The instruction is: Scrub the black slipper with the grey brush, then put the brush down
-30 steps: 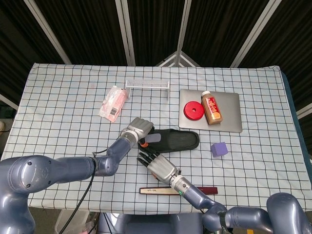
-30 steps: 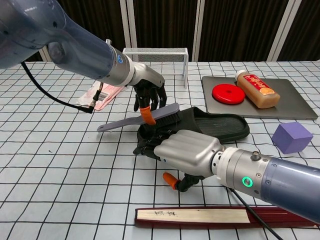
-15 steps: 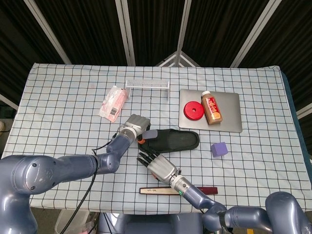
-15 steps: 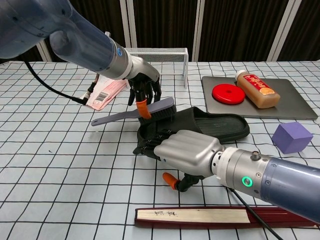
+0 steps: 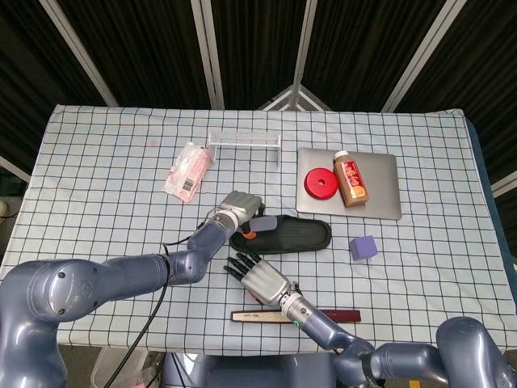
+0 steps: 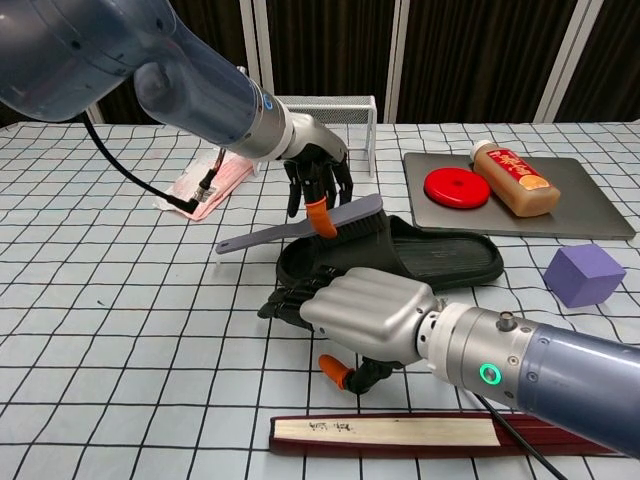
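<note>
The black slipper [image 5: 297, 236] [image 6: 440, 256] lies at the table's middle, toe to the left. My left hand [image 5: 239, 208] [image 6: 318, 176] grips the grey brush [image 5: 262, 224] [image 6: 302, 229] by its handle. The bristle head rests on the slipper's toe end, and the handle points left. My right hand [image 5: 260, 280] [image 6: 362, 318] lies just in front of the slipper's toe with its fingers spread, holding nothing. A small gap separates it from the slipper in the head view.
A dark red closed fan [image 5: 323, 315] [image 6: 400, 432] lies at the front edge under my right forearm. A purple cube [image 5: 363, 247] [image 6: 585, 275] sits right of the slipper. The grey tray [image 5: 388, 207] carries a red disc and a brown bottle. A wire rack [image 5: 245, 141] and a pink packet [image 5: 188, 171] lie behind.
My left hand has swept the brush to the right along the slipper's toe end. My right hand has drawn back from the slipper towards the front edge.
</note>
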